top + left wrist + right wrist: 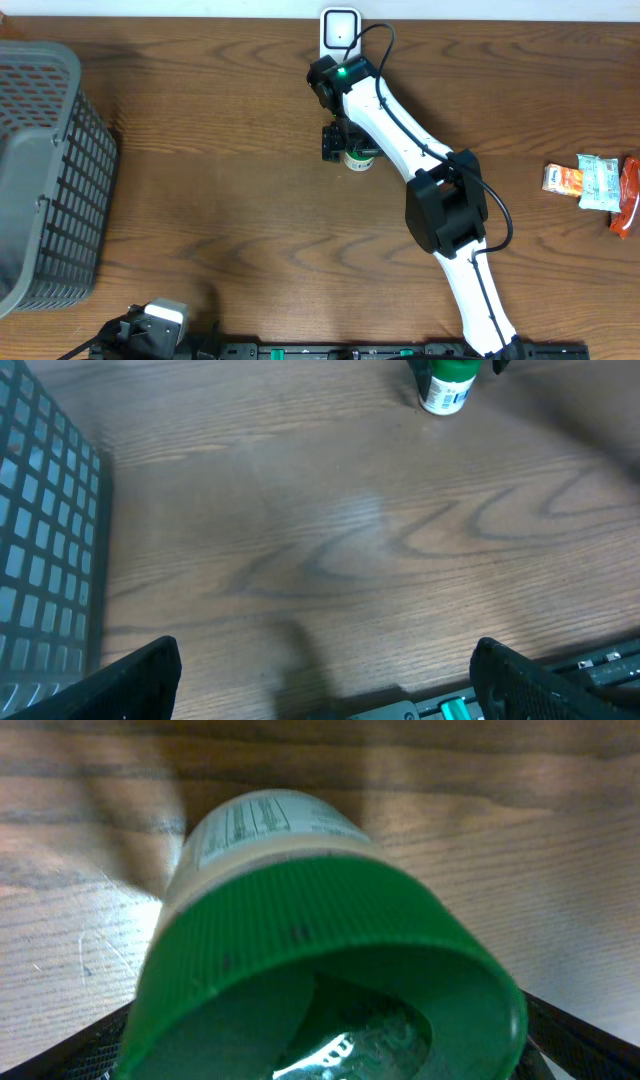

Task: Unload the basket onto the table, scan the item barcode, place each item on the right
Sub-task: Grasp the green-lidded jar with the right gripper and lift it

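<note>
Right gripper straddles the green-capped bottle, upright on the wooden bench; contact unclear. Its arm extends diagonally toward the white scanner. Left gripper spread wide, empty.

Basket sat at the table's left edge, scanner at the far middle, bottle stood before it, packets lay far right.

light: even, soft | shadows: faint | R wrist: bottle blurred
</note>
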Tool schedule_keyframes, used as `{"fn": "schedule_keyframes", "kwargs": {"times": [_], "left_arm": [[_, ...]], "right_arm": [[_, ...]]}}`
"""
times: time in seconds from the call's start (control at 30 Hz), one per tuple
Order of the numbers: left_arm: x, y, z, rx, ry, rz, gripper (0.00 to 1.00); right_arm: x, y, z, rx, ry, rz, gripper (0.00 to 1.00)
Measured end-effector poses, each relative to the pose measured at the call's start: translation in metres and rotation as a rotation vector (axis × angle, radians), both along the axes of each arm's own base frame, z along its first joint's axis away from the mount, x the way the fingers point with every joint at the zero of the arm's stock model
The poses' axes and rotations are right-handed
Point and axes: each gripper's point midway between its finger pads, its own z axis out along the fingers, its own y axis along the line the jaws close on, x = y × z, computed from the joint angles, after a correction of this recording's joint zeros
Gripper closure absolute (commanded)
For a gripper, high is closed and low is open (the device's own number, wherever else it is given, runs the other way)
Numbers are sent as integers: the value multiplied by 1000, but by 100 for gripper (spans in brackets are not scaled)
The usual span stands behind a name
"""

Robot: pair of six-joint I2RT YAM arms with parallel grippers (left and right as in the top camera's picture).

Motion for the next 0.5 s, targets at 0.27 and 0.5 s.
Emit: {"fn": "schedule_keyframes", "kwargs": {"times": [0.27,0.5], "left_arm": [[0,0,0,0,0,0,7],[0,0,0,0,0,0,7]], "right_arm": [[4,7,-1,37,-15,-43,1],[15,15,-11,78,-73,-139,1]]}}
